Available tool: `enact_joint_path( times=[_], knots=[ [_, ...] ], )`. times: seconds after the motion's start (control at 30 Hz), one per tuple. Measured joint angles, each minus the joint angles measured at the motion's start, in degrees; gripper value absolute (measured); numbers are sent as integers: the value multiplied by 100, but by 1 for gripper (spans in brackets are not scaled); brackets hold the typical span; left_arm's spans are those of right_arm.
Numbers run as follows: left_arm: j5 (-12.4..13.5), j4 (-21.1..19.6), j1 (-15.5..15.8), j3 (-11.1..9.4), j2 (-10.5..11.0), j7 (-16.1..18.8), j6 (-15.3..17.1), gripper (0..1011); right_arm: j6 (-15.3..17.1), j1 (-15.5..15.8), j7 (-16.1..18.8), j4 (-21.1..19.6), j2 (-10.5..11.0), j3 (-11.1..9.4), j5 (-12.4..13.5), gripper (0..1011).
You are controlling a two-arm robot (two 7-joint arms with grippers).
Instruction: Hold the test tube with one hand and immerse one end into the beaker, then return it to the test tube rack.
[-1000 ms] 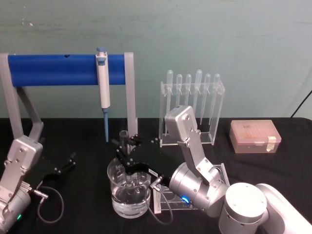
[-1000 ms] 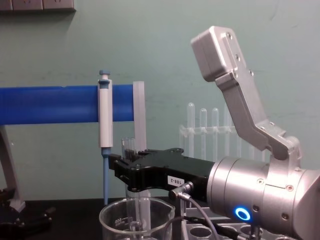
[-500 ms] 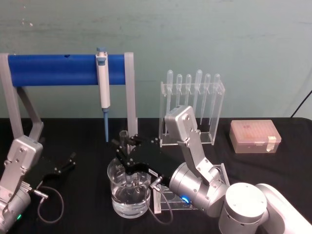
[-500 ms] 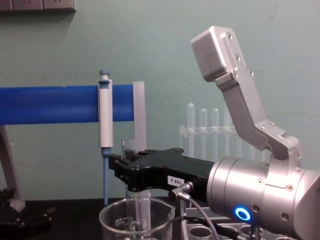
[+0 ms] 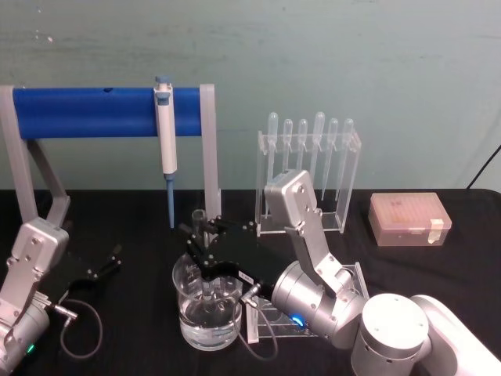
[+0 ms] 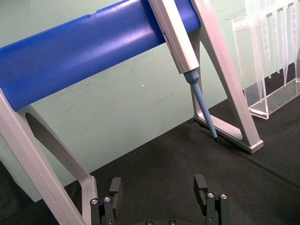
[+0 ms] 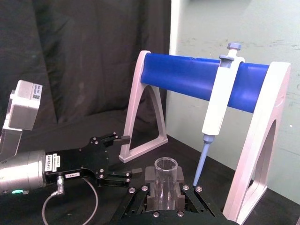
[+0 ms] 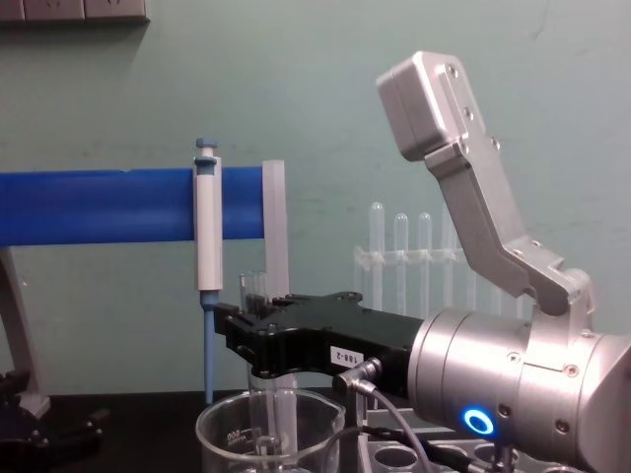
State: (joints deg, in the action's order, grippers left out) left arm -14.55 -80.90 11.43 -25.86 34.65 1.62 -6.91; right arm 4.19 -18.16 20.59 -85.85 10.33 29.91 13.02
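Near edge first: the beaker point(image 5: 188, 315) sits in front of the robot w/ clear liquid in its lower part. The right gripper point(image 5: 202, 233) is stretched over it from the right, fingers pinched on the test tube point(image 7: 165, 180) just below its open rim. The tube stands about upright, lower end down inside the beaker walls (whether the tip is under the liquid line I can't tell from head or chest views).

What's changed over the last sec: basically nothing. Gripper, tube and beaker sit where they did 1.0 s and 0.5 s ago, no visible rise or drop in the chest view. Reads as a dwell at the bottom of the dip — immersion step prob. done or nearly so. Next would be lifting straight up to clear the rim, then over to the test tube rack point(image 5: 256, 321), which lies just right of the beaker, partly under the arm.

Left gripper point(image 6: 157, 183) is parked low at the table's left, fingers spread, holding nothing.

Farther back: the pipettor point(image 5: 166, 133) hanging on the blue stand point(image 5: 86, 112), then the pipette stand point(image 5: 309, 180) and a tip box point(image 5: 409, 219) — the pipettor close to the lift path, the other two well apart from it.
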Motion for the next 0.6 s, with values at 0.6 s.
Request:
enact_joint_path(
  times=[0.6],
  knots=[
    [0,0,0,0,0,0,0,1000,0,0,0,0,0,0,0,230]
  ],
)
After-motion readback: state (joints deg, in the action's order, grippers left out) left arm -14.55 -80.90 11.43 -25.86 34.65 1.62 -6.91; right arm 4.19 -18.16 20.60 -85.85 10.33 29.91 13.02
